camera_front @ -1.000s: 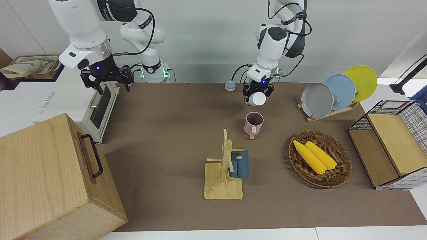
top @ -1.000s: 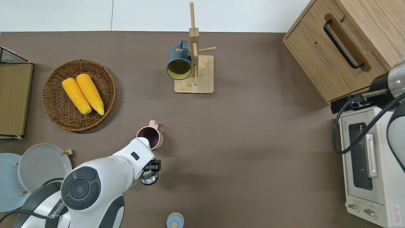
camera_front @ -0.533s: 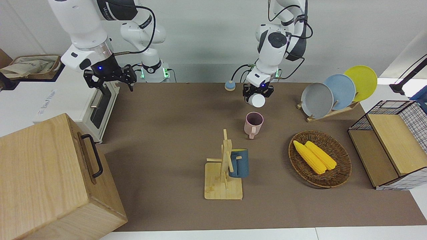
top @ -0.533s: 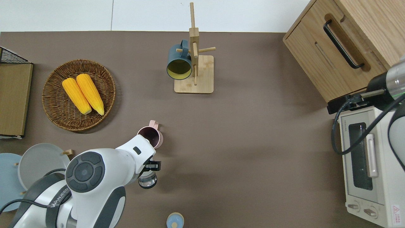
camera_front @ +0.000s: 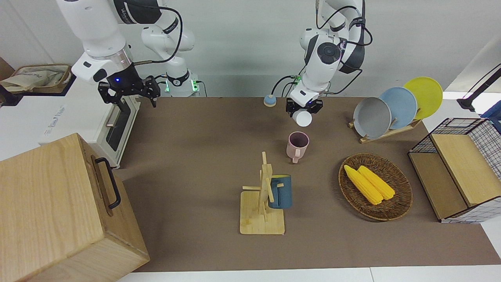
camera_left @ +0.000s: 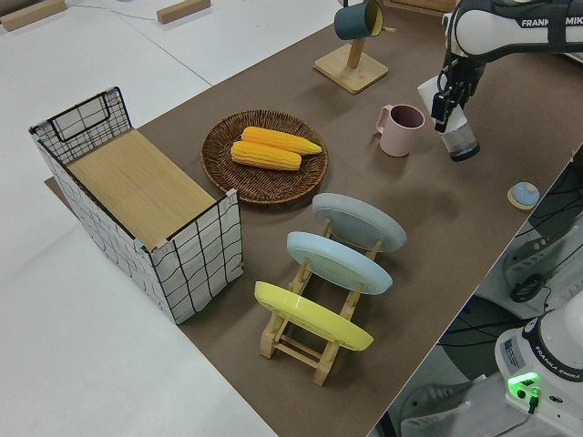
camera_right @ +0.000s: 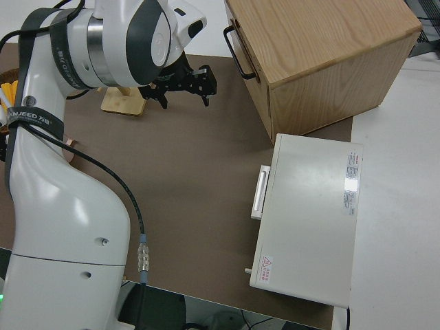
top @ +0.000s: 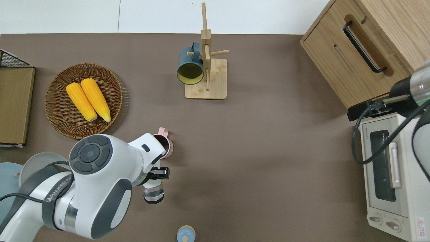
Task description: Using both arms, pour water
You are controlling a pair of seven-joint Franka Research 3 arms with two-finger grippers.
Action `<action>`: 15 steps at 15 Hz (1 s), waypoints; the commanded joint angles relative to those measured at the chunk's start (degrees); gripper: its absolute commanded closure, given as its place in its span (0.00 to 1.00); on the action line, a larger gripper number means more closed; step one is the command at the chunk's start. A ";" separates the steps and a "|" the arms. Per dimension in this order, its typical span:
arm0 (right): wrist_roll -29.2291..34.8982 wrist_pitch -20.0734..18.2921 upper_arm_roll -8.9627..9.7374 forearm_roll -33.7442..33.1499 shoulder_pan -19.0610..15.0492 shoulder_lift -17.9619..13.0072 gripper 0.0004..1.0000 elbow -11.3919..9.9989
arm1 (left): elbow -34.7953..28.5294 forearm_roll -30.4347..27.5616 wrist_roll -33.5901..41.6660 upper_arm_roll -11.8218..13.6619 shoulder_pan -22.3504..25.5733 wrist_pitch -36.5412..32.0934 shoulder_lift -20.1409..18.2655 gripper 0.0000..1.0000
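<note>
My left gripper (camera_front: 304, 107) is shut on a small clear bottle (camera_front: 303, 118) and holds it in the air. In the overhead view the left gripper (top: 158, 173) and the bottle (top: 154, 195) are over bare table, a little nearer to the robots than the pink mug (top: 168, 149). The mug (camera_front: 298, 145) stands upright with its mouth open. The left side view shows the bottle (camera_left: 462, 138) hanging below the gripper (camera_left: 451, 98), beside the mug (camera_left: 402, 128). My right gripper (camera_front: 135, 98) is open and empty in the air by the toaster oven (camera_front: 117, 121); it also shows in the right side view (camera_right: 184, 97).
A blue cap (camera_front: 269, 100) lies on the table near the robots. A wooden mug tree (camera_front: 263, 196) carries a dark blue mug (camera_front: 282, 192). A wicker basket (camera_front: 399, 203) holds two corn cobs. A plate rack (camera_front: 385, 131), a wire basket (camera_front: 481, 137) and a wooden cabinet (camera_front: 58, 211) stand around.
The left arm's elbow has swung out over the table, and the bottle has shifted slightly toward the robots. The right gripper has stayed in place.
</note>
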 commanded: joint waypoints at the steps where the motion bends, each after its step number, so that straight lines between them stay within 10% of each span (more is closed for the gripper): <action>1: -0.82 -0.14 0.14 0.98 -0.55 -0.51 0.01 -0.23 | 3.73 0.06 0.70 0.58 0.19 -4.31 1.61 1.00; 15: -0.82 -0.14 0.23 0.98 -0.55 -0.51 0.01 -0.23 | 5.66 0.06 0.61 0.58 0.19 -8.19 3.46 1.00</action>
